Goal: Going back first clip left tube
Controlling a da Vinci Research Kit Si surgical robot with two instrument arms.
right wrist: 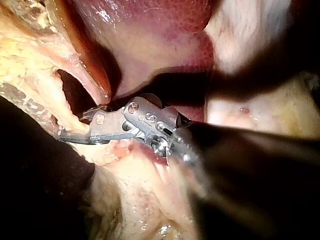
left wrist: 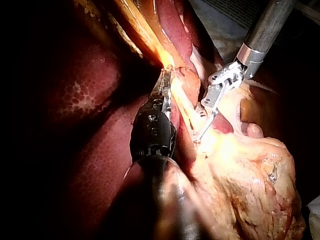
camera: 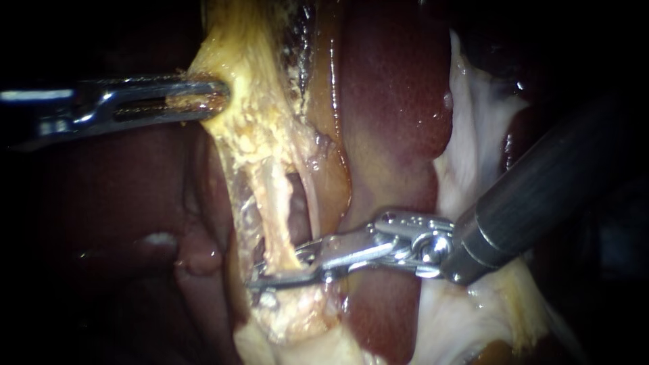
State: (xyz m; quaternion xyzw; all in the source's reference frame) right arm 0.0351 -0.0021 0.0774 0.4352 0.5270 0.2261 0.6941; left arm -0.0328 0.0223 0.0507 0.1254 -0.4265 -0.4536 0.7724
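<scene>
Liver (camera: 399,101) behind, left instrument (camera: 220,98) gripping tissue (camera: 257,135), right instrument (camera: 272,270) apparently straddling tube (camera: 274,203)

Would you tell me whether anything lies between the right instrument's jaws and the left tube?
Nothing visible does: the right instrument has its open jaws either side of the left tube; the left instrument grips tissue above.

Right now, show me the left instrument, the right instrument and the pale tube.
left instrument (camera: 220,100): endoscope view, tips shut on yellow tissue (camera: 251,132).
right instrument (camera: 276,266): endoscope view, gap between open tips.
pale tube (camera: 272,203): endoscope view, its middle stretch.
</scene>
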